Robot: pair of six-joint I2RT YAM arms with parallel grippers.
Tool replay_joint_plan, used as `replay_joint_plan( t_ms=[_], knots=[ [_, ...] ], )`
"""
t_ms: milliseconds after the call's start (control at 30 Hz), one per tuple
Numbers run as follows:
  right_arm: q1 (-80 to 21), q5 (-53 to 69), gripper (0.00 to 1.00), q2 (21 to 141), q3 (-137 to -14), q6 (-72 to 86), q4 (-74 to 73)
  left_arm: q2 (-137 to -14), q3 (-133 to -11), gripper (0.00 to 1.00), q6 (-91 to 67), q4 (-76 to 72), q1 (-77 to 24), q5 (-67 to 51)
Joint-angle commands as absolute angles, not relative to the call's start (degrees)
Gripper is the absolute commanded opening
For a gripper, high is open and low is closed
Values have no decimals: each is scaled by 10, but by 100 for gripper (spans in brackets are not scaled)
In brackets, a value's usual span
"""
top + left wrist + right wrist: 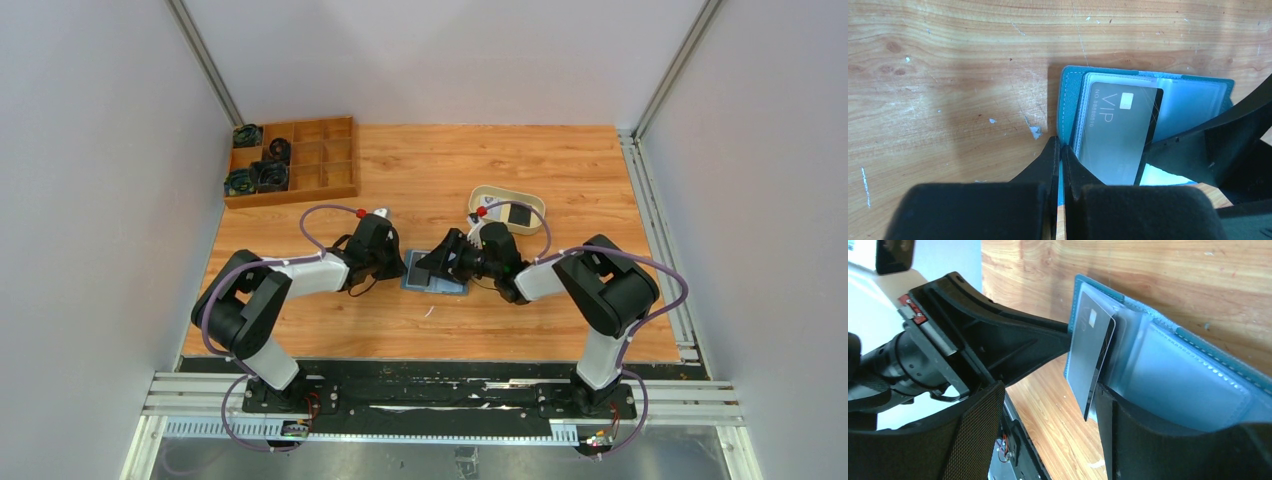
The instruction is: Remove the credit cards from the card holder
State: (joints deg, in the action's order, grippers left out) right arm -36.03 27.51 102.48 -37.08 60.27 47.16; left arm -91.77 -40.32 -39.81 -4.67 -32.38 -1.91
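Observation:
The teal-blue card holder [447, 285] lies open on the table between my two grippers. In the left wrist view the card holder [1068, 95] shows clear slots, and a grey VIP card [1120, 132] sticks partway out of one. My left gripper [1060, 146] is shut on the holder's teal edge; it also shows in the top view [400, 266]. My right gripper [1050, 390] is open, its jaws wide apart. The grey card [1091, 352] hangs between them, close to the right finger [1148, 440], which rests against the holder's leaf [1193, 375].
A cream oval tray [484, 192] stands just behind the right gripper with a dark card in it. A wooden compartment box [320, 155] with dark round items sits at the back left. White walls close in both sides.

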Motion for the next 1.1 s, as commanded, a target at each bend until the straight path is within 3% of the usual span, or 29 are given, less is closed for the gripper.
replay_joint_plan(
  t_ms=[0, 200, 467, 633, 1067],
  knots=[
    [-373, 298, 70, 1020, -354, 623, 567, -932, -373, 0, -387, 29, -328, -1],
    [-376, 306, 68, 1057, -363, 644, 596, -930, -375, 0, -386, 32, -328, -2],
    [-396, 293, 64, 1078, -417, 600, 445, -927, -377, 0, -385, 36, -328, -1],
    [-401, 302, 63, 1088, -436, 602, 439, -930, -380, 0, -385, 35, -328, -2],
    [-366, 313, 58, 1013, -405, 548, 369, -929, -383, 0, -378, 45, -328, 19]
  ],
)
